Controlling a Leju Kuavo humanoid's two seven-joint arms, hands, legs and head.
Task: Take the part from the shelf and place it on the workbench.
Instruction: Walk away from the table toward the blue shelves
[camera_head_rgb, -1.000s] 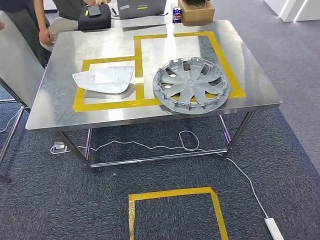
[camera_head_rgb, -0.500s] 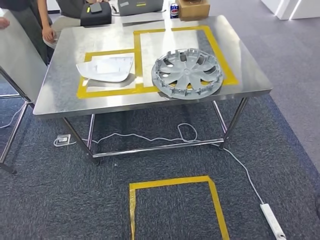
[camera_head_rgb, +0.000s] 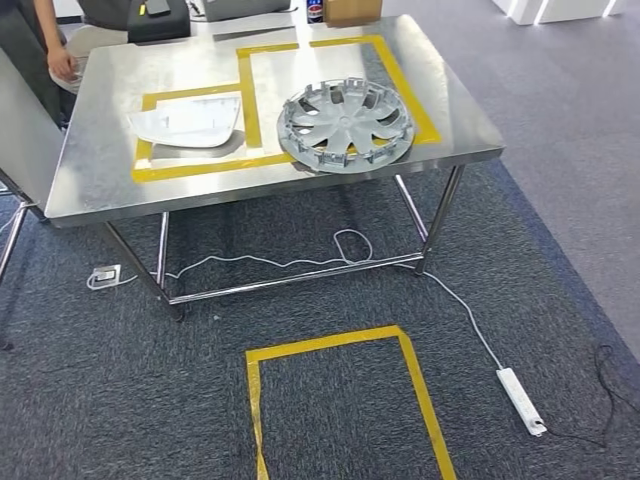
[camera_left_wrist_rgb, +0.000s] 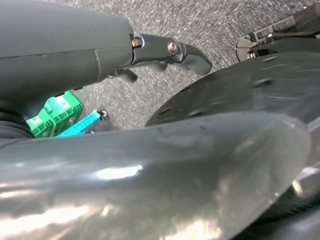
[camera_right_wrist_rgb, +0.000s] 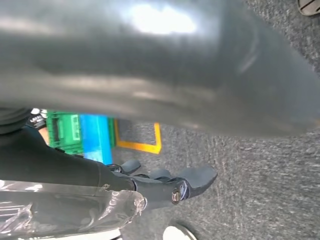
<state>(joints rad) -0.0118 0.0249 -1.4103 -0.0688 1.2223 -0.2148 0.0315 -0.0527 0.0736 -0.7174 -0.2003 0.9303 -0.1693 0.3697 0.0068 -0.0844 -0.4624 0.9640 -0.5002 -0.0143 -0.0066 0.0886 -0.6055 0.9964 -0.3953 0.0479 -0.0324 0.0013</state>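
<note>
Steel counter (camera_head_rgb: 90, 190) stands far ahead on grey carpet, well apart from the robot. On it, inside yellow tape outlines: wheel cover (camera_head_rgb: 345, 124) on the right, overhanging the near tape line; white panel (camera_head_rgb: 185, 122) on the left. Both parts look already placed, so which part is still to fetch is unclear, and the shelf can't be placed from these pictures.

Floor: yellow tape square (camera_head_rgb: 343, 400) marks a standing spot near the robot. White cable (camera_head_rgb: 302, 263) runs under the counter to a power strip (camera_head_rgb: 521, 400) on the right.

Left hand (camera_left_wrist_rgb: 166, 50): fingers stretched out, nothing in them, hanging over carpet. Right hand (camera_right_wrist_rgb: 166, 185): same, fingers extended, holding nothing; green and blue crates (camera_right_wrist_rgb: 81, 135) sit beyond it.

Risks, judged:
- Walking: a foot could catch the cable or power strip, causing a trip.
- Person's hand (camera_head_rgb: 60, 65) at the counter's far left; a swinging arm could come close.
- A new part set down could knock the wheel cover off the near edge.
</note>
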